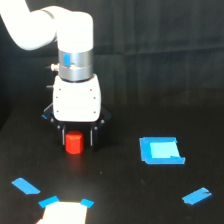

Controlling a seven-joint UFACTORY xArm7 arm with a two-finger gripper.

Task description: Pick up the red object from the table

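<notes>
- The step in hand looks like the grab: the gripper (76, 136) is down low, right over the red object (74, 142).
- The red object is a small stubby block with a flat top. It sits between the two dark fingers (92, 137), near the middle-left of the black table (125, 195).
- The fingers are set wide, one on each side of the block, the left one close to it and the right one a clear gap away. They seem to only stand beside it, not squeeze it (the view is a bit blurry).
- The block seems to rest on the table.
- Next, I think, it needs a firm squeeze and then a slow lift straight up, so the block does not slip out.
- The blue square (161, 150) lies well apart, toward the exterior view's right.
</notes>
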